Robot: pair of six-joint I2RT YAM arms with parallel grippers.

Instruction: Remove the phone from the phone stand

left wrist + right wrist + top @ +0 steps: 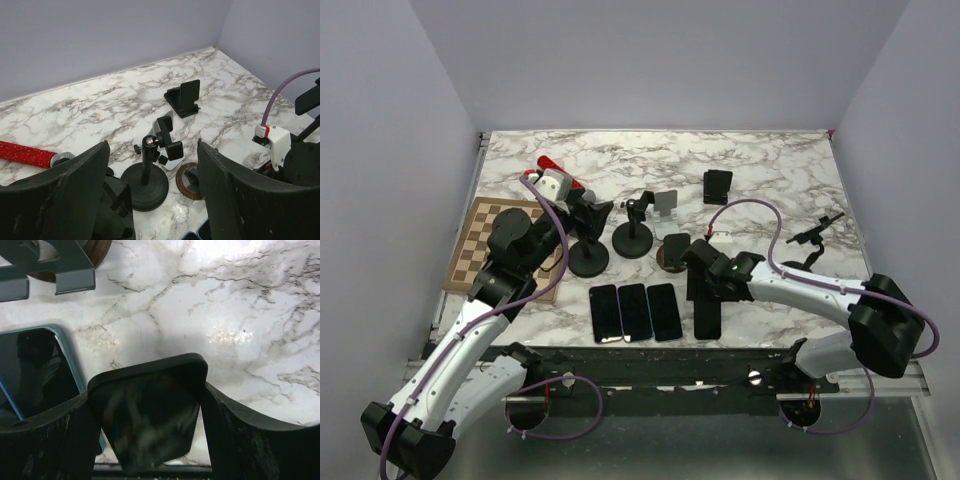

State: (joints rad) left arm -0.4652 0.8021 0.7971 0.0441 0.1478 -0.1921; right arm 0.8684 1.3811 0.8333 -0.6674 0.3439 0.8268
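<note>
My right gripper (703, 287) is shut on a black phone (707, 312), gripping its sides, just right of the row of phones near the front edge. In the right wrist view the phone (150, 415) sits tilted between my fingers (250, 440). Behind it stands the empty grey phone stand on a round wooden base (672, 256), also seen in the right wrist view (55, 270). My left gripper (592, 215) is open and empty, hovering over a black round-base stand (588, 260). In the left wrist view its fingers (235, 195) frame another round-base stand (146, 185).
Three phones (635, 311) lie side by side left of the held one. A silver stand (665, 204), a black folding stand (717, 185) and a small tripod (815, 240) stand further back. A chessboard (485, 240) and a red glittery object (555, 168) are at the left.
</note>
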